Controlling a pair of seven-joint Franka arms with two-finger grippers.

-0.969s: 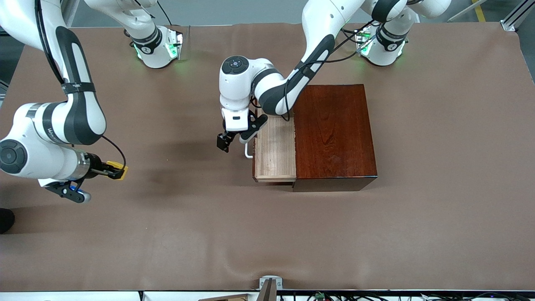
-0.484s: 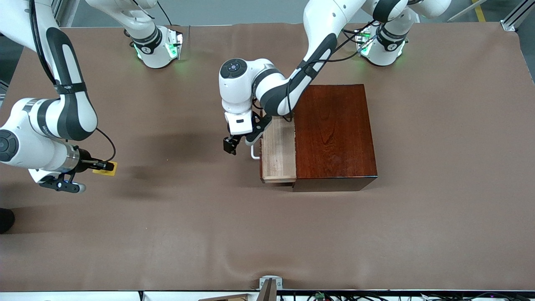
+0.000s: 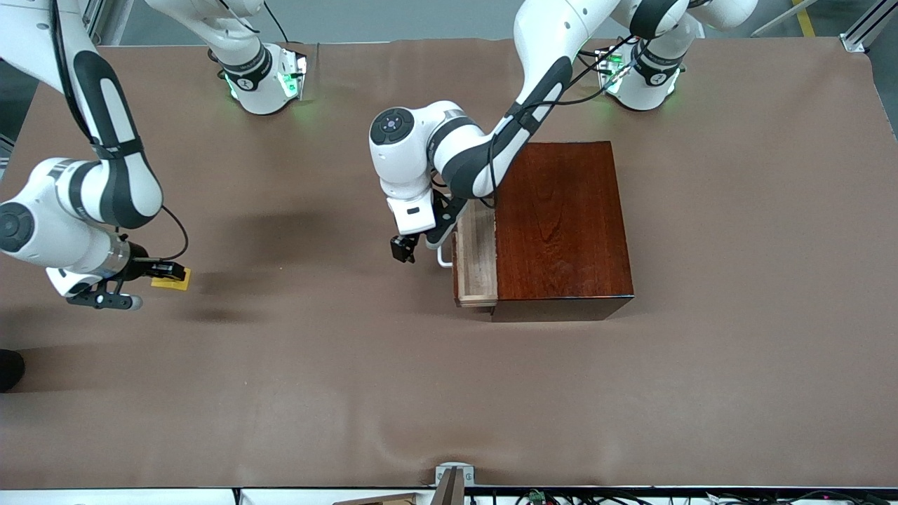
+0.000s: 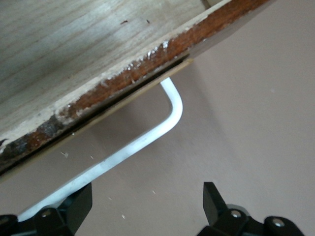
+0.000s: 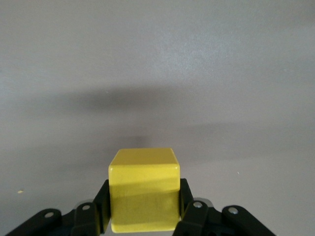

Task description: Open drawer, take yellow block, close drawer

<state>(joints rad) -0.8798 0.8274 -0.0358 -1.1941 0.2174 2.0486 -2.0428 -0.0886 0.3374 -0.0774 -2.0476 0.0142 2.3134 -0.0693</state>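
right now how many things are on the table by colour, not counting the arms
yellow: 1, the yellow block, clamped in the right gripper
reddish-brown: 1, the wooden box
light wood: 1, the drawer, partly open, left gripper open at its white handle
total: 3

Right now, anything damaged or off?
Yes: the drawer front's reddish top edge is chipped and worn, bare wood showing, seen in the left wrist view. The drawer stands part open, the left gripper open at its handle. The right gripper holds the block squarely.
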